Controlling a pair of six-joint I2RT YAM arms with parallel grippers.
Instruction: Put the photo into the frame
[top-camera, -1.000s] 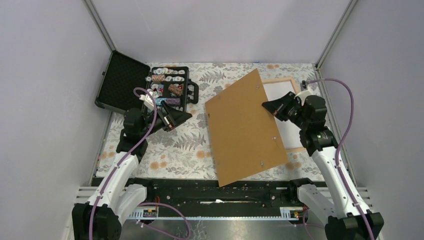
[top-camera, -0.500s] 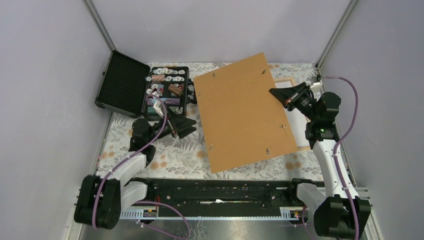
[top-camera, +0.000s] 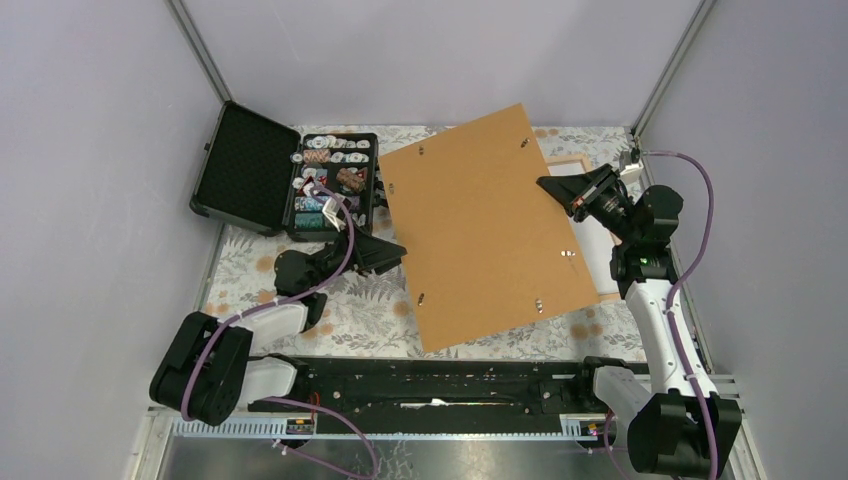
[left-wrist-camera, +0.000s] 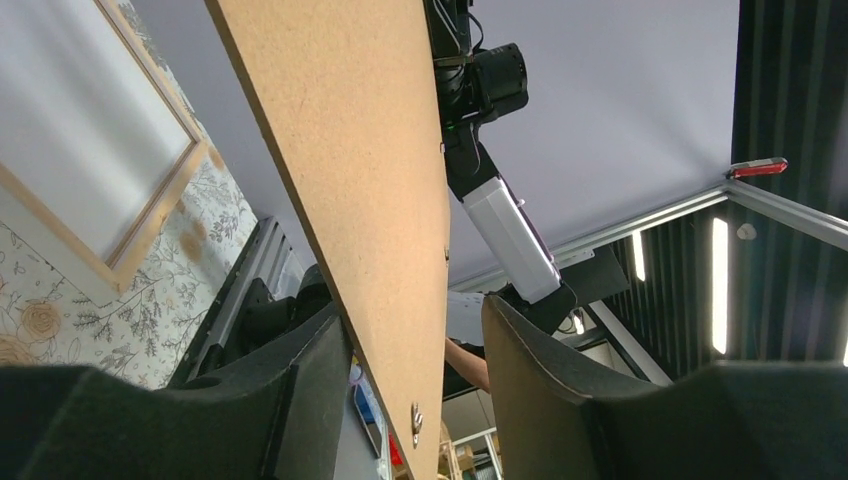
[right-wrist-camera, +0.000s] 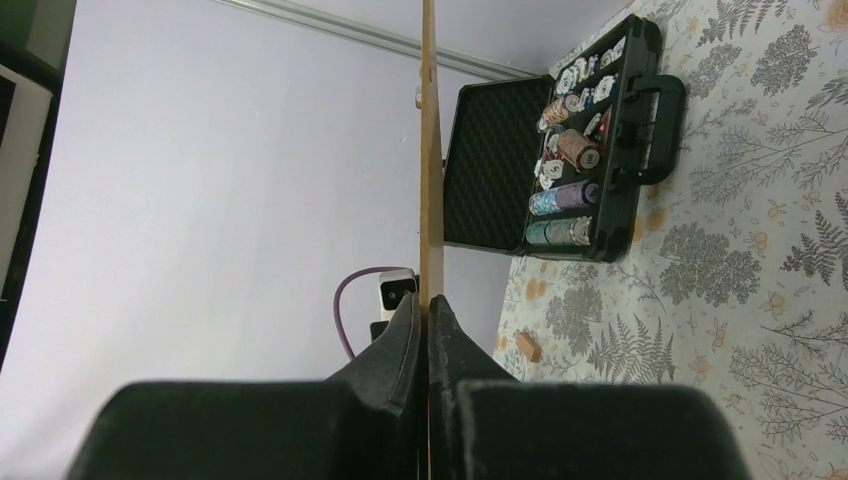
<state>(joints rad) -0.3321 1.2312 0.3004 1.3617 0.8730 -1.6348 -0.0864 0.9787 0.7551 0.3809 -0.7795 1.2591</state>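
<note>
Black foam lines the open poker chip case (top-camera: 245, 165) at the upper left of the top view; it plays no part, and the left arm should keep clear of it. Just right of it, the left gripper (top-camera: 395, 253) reaches for the left edge of the brown backing board (top-camera: 480, 230). Its wrist view shows the jaws half apart with the board's edge between them, one finger (left-wrist-camera: 310, 370) close against it and the other apart, so nothing is clamped. The board hangs tilted over the middle of the floral table (top-camera: 330, 295), pinched at its right edge by the right gripper (top-camera: 552, 190), whose jaws are closed tight on the thin panel. Under the board's right side the frame (top-camera: 563, 160) lies flat, with what looks like the photo (top-camera: 592, 250), white back up, inside it; I cannot tell for sure. The left jaws should close squarely on the edge before the right lets go. The board should travel level, well above the frame, so its metal clips (top-camera: 539, 304) do not drag the sheet.
</note>
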